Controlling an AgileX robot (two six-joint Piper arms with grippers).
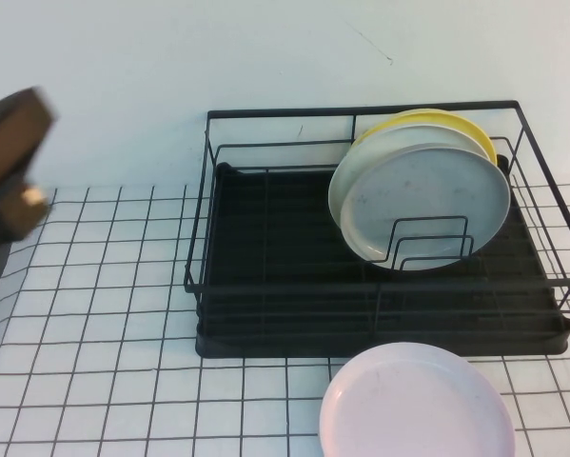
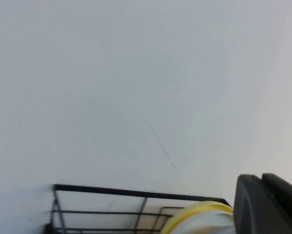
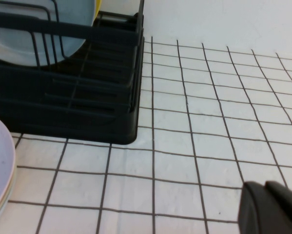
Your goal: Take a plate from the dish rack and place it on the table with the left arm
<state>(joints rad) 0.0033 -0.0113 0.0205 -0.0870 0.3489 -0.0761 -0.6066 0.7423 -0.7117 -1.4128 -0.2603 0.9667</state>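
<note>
Blur hides most of my left arm (image 1: 9, 171) at the high view's left edge; the left gripper (image 2: 267, 204) shows only as a black corner, fingers pressed together, holding nothing. Pink plate (image 1: 418, 405) lies flat on a stack of plates just before the dish rack (image 1: 294, 276), its near edge cut off. Right gripper (image 3: 272, 209): a dark sliver, state unclear.

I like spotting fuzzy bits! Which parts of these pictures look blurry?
High view: the left arm at the left edge is smeared. Left wrist view: the dark left gripper is soft. Right wrist view: the right gripper is blurred; the dish rack looks sharper.
</note>
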